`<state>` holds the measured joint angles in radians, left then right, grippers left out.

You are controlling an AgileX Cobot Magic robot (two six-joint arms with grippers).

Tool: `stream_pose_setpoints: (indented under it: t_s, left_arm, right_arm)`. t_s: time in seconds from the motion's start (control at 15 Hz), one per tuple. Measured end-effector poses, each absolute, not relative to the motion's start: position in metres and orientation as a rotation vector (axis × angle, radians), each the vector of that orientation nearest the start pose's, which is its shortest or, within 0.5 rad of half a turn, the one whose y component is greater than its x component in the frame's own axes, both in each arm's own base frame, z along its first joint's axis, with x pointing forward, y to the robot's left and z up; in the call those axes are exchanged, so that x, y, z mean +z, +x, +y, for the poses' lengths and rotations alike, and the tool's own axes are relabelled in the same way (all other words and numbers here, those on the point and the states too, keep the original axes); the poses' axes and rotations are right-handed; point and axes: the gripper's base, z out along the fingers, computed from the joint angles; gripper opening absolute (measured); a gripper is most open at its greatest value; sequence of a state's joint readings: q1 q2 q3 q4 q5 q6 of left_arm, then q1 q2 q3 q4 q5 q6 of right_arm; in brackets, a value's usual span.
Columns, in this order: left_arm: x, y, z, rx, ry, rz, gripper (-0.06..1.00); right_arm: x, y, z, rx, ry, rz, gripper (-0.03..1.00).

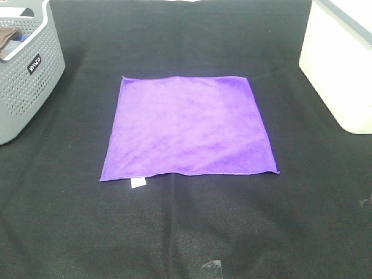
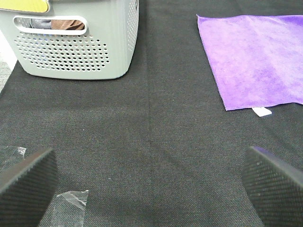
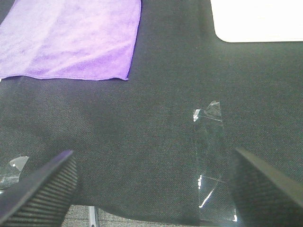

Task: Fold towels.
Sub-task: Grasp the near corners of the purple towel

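Overhead, purple towel (image 1: 189,125) lies flat and unfolded at centre of black surface (image 1: 186,232), white tag (image 1: 138,182) at near edge by left corner. Grey basket (image 1: 29,75) sits far left, white bin (image 1: 340,64) far right, both well apart from towel. Only wrist views catch arms: left pincer (image 2: 150,184) wide apart, empty, over bare surface; right pincer (image 3: 154,189) likewise apart, empty. Left wrist view shows brown cloth (image 2: 66,23) through basket handle slot. Right wrist view shows clear strip (image 3: 210,156), possibly tape, on surface.

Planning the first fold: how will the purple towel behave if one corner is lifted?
Probably floppy and light: the purple towel lies flat and thin on the black table cover. Its fuzzy surface would likely drag, not slide.
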<state>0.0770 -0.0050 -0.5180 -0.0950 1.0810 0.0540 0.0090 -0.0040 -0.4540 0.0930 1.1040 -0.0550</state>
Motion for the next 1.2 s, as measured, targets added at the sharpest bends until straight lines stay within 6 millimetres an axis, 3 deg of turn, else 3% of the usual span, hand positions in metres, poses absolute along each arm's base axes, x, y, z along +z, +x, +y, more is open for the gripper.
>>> stream_pose_setpoints:
  t_s: [0.33,1.2]
  left_arm:
    - [0.2808,-0.0082,-0.0083,-0.031,-0.017,2.038,0.99]
    - [0.2808,-0.0082,-0.0083,-0.031,-0.016,2.038,0.99]
  right_arm:
    - [0.2612,-0.0026,0.0057,0.064,-0.063,2.127,0.95]
    - [0.2612,-0.0026,0.0057,0.064,-0.060,2.127,0.96]
